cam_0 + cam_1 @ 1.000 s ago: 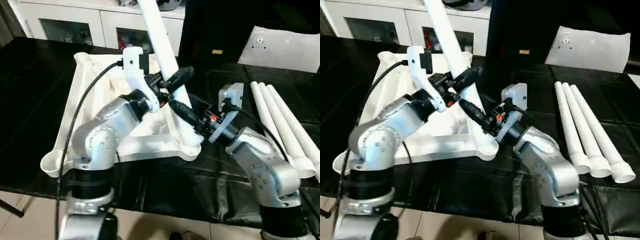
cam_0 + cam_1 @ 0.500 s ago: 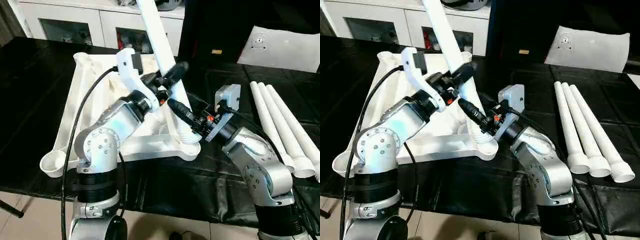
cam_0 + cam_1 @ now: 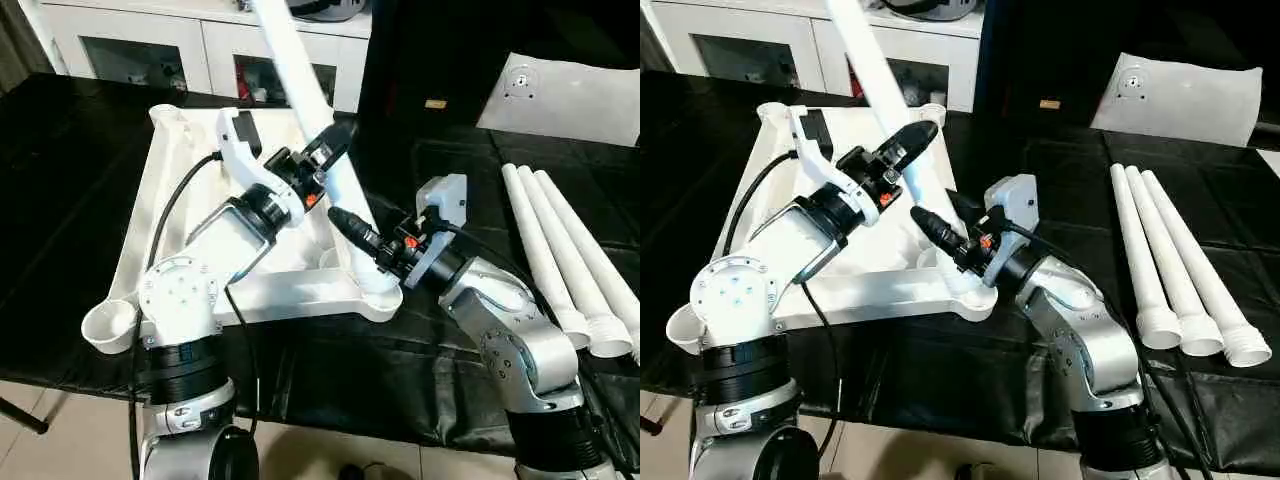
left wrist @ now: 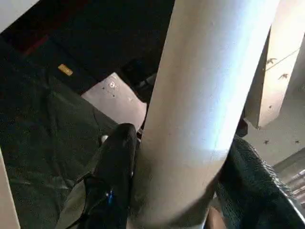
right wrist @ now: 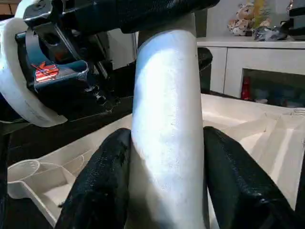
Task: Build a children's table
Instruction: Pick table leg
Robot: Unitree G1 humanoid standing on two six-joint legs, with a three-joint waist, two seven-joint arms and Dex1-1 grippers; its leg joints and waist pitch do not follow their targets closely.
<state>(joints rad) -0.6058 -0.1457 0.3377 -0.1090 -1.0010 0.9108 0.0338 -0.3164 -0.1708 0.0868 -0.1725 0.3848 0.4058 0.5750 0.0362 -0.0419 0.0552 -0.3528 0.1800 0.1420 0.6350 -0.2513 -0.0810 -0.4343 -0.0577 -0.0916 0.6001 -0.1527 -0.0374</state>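
Both of the robot's jaws are closed around the same white table leg (image 3: 318,120), each about half open because the round shaft fills the gap. The right jaws (image 3: 362,242) hold the leg low down, just above its foot, with a black finger (image 5: 102,181) pressed on each side of the shaft. The left jaws (image 3: 322,160) hold it higher up, one dark finger (image 4: 114,167) against the shaft on one side and the other against the far side. The leg leans away from the robot and toward its left, its top passing out of the picture in front of white cabinets (image 3: 150,50). Its foot sits at the round corner socket (image 3: 380,285) at the near right corner of the upturned white tabletop (image 3: 180,190), which lies ribbed side up on a black table (image 3: 60,150); whether the foot is seated in the socket cannot be told. Three more legs (image 3: 565,255) lie side by side on the table to the robot's right, well apart from the tabletop, and a flat white bag (image 3: 565,95) lies beyond them. To do this step well, it seems best to bring the leg upright over the socket before pressing, letting the lower grip steer the foot while the upper grip corrects the lean. Pushing while it is tilted could jam the foot or slide the tabletop.
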